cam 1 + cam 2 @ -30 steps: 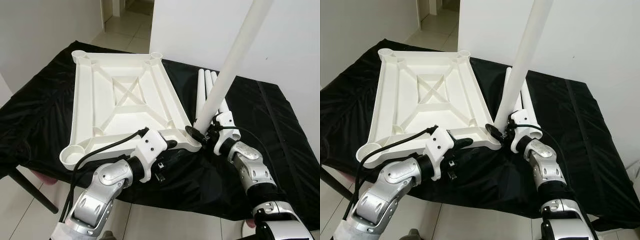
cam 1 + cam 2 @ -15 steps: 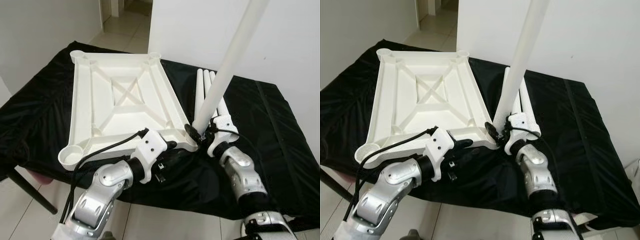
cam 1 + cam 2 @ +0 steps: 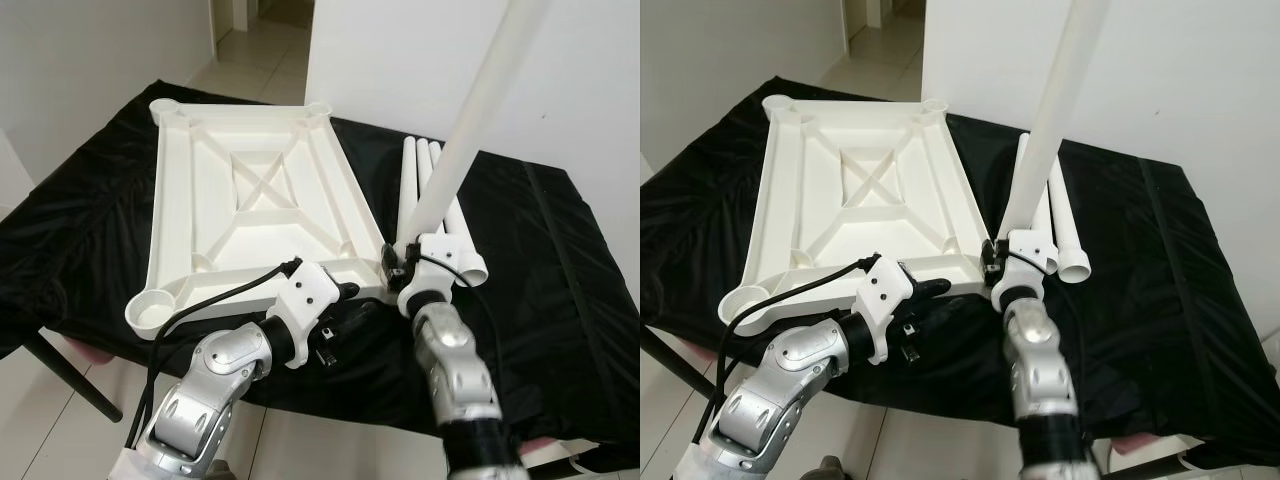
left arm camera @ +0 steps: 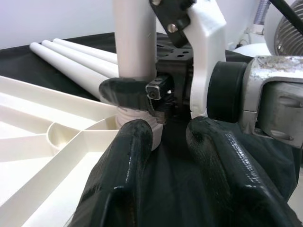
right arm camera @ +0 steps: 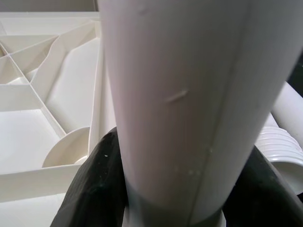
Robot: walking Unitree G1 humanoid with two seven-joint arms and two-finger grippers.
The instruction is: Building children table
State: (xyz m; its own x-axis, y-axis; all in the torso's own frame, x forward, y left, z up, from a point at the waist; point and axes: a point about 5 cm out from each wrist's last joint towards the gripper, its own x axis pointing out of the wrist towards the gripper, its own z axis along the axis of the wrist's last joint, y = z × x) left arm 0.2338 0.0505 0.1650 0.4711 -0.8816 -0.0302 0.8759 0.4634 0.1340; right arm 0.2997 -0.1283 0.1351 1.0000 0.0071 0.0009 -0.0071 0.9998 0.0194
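A black cloth [image 3: 560, 250] covers the counter beside white walls [image 3: 90, 60] and a tiled floor. The upturned white tabletop [image 3: 250, 200] lies there. The right pincer [image 3: 395, 268] clamps a white leg [image 3: 470, 130] at its near corner; the left pincer [image 4: 165, 142], fingers apart, rests alongside. Spare legs [image 3: 425, 180] lie nearby.
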